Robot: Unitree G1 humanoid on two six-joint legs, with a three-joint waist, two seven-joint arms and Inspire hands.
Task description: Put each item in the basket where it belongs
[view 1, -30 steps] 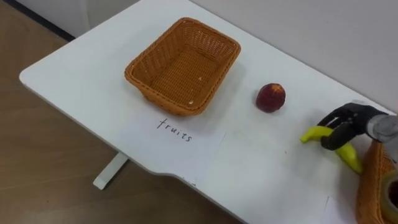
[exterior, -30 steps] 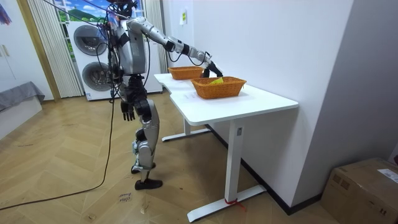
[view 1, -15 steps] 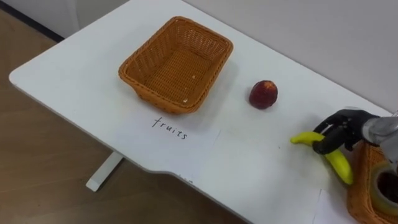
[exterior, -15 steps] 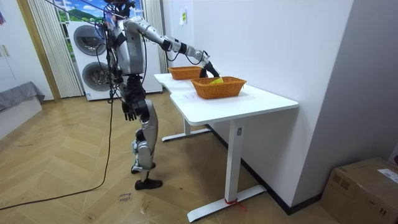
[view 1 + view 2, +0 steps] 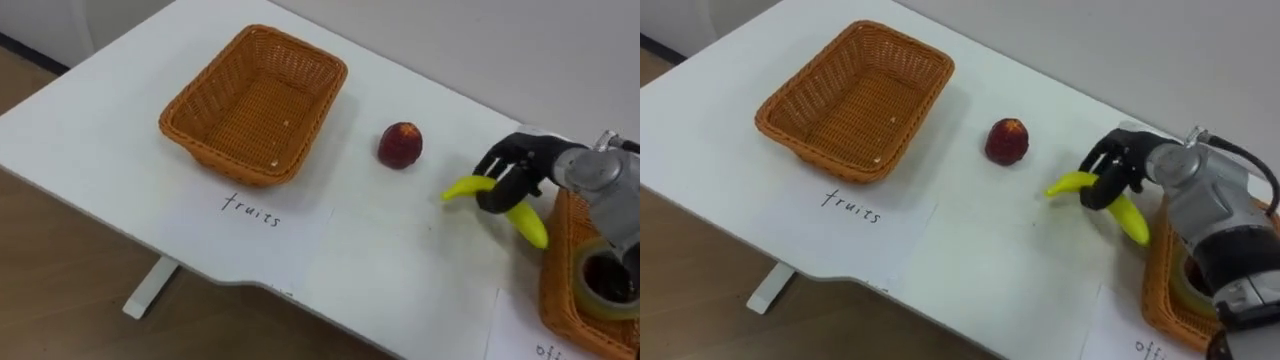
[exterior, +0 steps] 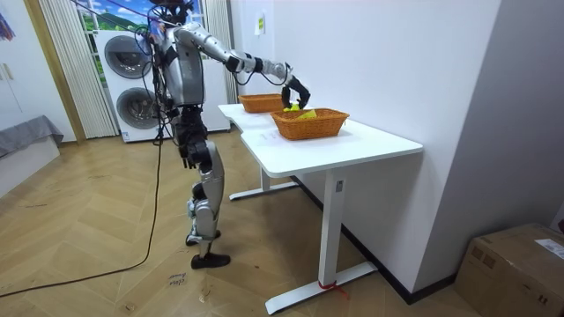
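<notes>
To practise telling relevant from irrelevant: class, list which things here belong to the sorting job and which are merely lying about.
Part of the job:
- banana, held in the right hand
- red fruit on the table
- empty basket
- second basket with a tape roll in it

Just lying about:
- washing machines
- cardboard box

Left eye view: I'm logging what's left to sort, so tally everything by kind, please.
Baskets: 2 (empty brown wicker basket, second brown wicker basket at right)
Fruit: 2 (round red fruit, yellow banana held in the right hand)
Office supplies: 1 (pale roll of tape in the second basket)
Paper labels: 2 (white handwritten sheet, another at lower right)
Total: 7
</notes>
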